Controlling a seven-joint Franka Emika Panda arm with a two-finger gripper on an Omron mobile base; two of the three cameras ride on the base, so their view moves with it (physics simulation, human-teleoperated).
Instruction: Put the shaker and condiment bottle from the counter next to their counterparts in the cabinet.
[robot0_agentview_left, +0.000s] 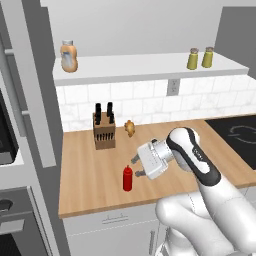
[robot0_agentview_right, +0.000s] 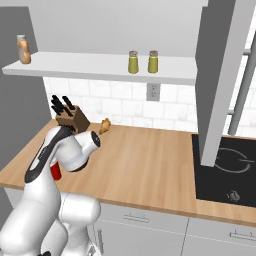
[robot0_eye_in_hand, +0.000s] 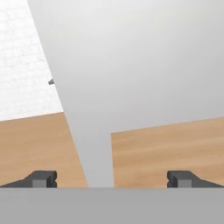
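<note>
**Already one of two: both shakers on the shelf, red bottle waiting on the counter**

Clearly, the task stands about halfway, judging by how things lie. Two olive-yellow shakers (robot0_agentview_left: 200, 58) with grey caps stand side by side, with a small gap between them, near the right end of the cabinet (robot0_agentview_left: 145, 70), a long white wall shelf. So the shaker seems to be beside its twin. At the shelf's far left end stands the chubby orange bottle (robot0_agentview_left: 69, 56) with a pale cap, alone.

The condiment bottle (robot0_agentview_left: 128, 178), slim and all red, stands upright on the light-wood counter (robot0_agentview_left: 90, 175), near its front edge and left of the middle. It is not yet lifted. What remains, by this reading, is to grasp it and set it beside the orange bottle.

The gripper (robot0_agentview_left: 135, 166) hovers just beside the red bottle, on its right, pointing sideways toward it. Its two dark fingers are spread wide and hold nothing. In the hand view, the finger tips (robot0_eye_in_hand: 43, 178) sit far apart over bare wood, with a grey panel ahead.

Toward the back of the counter stand a wooden knife block (robot0_agentview_left: 104, 130) and a small tan lumpy item (robot0_agentview_left: 130, 128). A black cooktop (robot0_agentview_left: 239, 135) fills the right end.

No brand, label or writing is legible anywhere.
</note>
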